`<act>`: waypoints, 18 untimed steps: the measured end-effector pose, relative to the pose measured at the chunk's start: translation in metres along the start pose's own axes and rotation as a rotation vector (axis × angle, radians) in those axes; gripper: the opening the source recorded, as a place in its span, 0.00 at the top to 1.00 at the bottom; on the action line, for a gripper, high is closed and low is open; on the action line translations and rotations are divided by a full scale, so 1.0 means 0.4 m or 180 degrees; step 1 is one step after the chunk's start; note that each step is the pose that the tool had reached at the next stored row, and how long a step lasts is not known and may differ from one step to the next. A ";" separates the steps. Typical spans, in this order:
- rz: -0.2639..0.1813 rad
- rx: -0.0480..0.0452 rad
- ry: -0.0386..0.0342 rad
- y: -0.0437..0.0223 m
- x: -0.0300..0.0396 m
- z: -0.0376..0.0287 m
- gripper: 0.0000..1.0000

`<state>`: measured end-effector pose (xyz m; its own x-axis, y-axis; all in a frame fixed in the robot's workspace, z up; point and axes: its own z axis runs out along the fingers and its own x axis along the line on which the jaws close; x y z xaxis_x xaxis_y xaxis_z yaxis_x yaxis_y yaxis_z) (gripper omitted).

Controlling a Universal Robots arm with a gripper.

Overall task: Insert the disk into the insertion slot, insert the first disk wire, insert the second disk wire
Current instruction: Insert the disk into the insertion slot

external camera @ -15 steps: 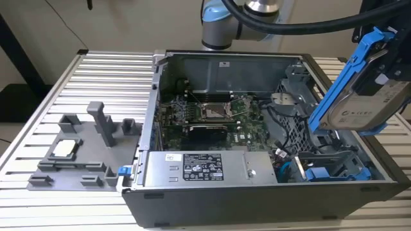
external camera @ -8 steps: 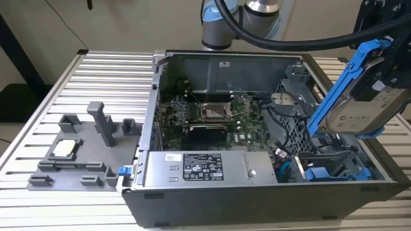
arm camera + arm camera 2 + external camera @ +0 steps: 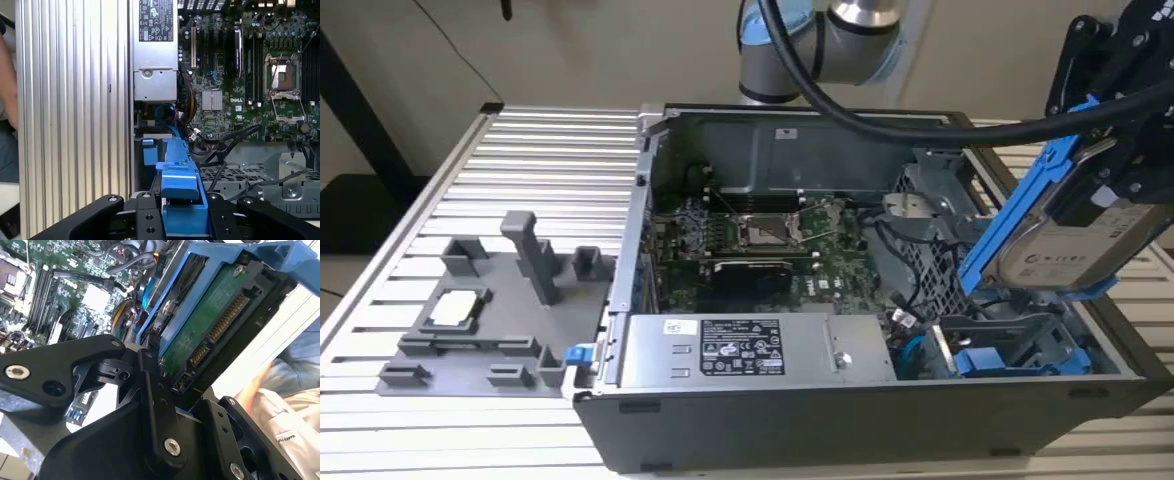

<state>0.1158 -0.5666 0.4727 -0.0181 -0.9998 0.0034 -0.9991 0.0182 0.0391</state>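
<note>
One step was under way, insertion: jaws clamped the disk (image 3: 1070,258), tilted above the drive bay (image 3: 1003,350); seating it would likely demand squaring its blue frame (image 3: 998,228) to that bay.

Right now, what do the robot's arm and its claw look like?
The arm is built of round silver-grey tubes and joints with light blue caps. A thick black cable sweeps from it toward the gripper. The gripper is matte black, made of flat, angular linked bars pinned together with shiny silver screws.
</note>
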 end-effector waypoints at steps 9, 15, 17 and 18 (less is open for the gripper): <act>0.0000 0.0000 0.0000 -0.008 0.016 0.027 0.67; 0.0000 0.0001 0.0000 -0.011 0.023 0.050 0.67; 0.0000 0.0002 0.0000 -0.012 0.025 0.058 0.67; 0.0000 0.0002 -0.0001 -0.013 0.026 0.062 0.67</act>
<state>0.1197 -0.5770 0.4477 -0.0181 -0.9998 0.0033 -0.9991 0.0182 0.0386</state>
